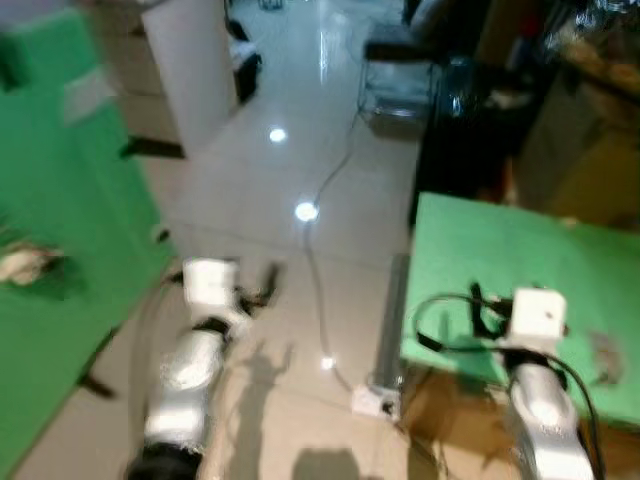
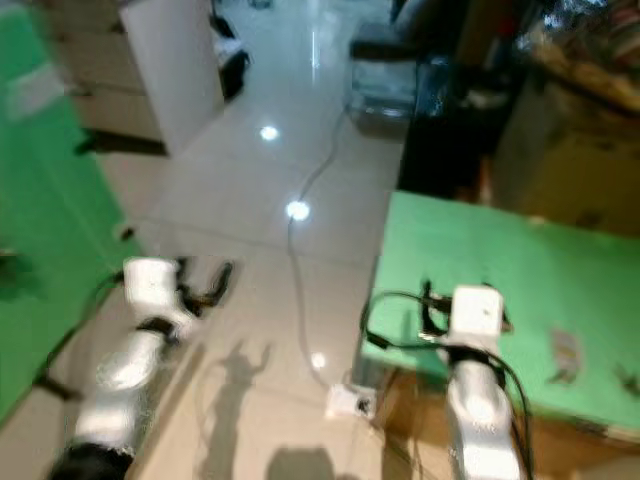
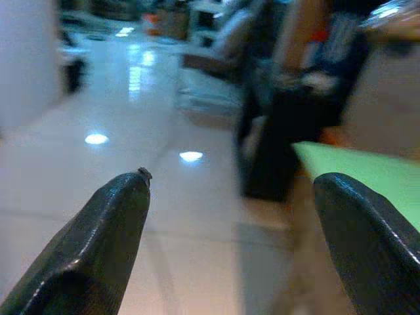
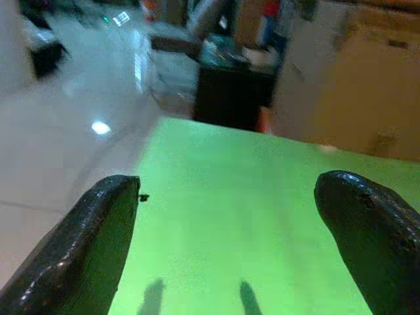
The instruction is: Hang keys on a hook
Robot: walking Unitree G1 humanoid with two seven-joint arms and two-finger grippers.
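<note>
In the left eye view the robot stands on a shiny tiled floor (image 1: 300, 120) between two green surfaces, and the picture is blurry, so it is probably walking. The green table (image 1: 540, 270) is the landmark. The right gripper (image 1: 480, 305) reaches out over the near edge of the table, held well above it and level, likely so it is ready to pick something up. A small grey thing (image 1: 603, 352) lies on the table to the right of that arm; it may be the keys, but it is too blurred to be sure. The left gripper (image 1: 262, 285) hangs over the floor, well to the left of the table. A white cable (image 1: 325, 190) runs along the floor beside the table. In the right eye view the same grey thing (image 2: 566, 352) lies on the green top. No hook can be made out. In the left wrist view the two black fingers (image 3: 98, 243) are spread wide apart, with nothing between them. In the right wrist view the fingers (image 4: 85, 249) are also wide apart over the green table, holding nothing.
</note>
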